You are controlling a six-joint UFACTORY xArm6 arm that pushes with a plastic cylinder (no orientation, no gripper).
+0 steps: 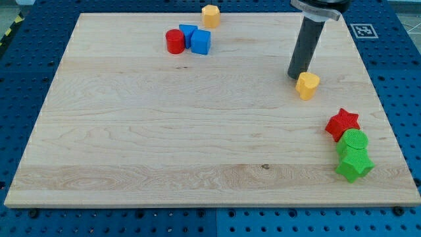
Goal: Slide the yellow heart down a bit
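Note:
The yellow heart [307, 85] lies on the wooden board [164, 131] at the view's right, upper half. My tip [297, 76] rests just above and left of the heart, touching or nearly touching its upper left side. The dark rod rises from there toward the view's top right.
A yellow hexagonal block [210, 15] sits at the board's top edge. Below it lie a red cylinder [174, 41] and two blue blocks [200, 41]. At the right edge, lower down, are a red star [343, 123], a green cylinder [354, 142] and a green star [354, 165].

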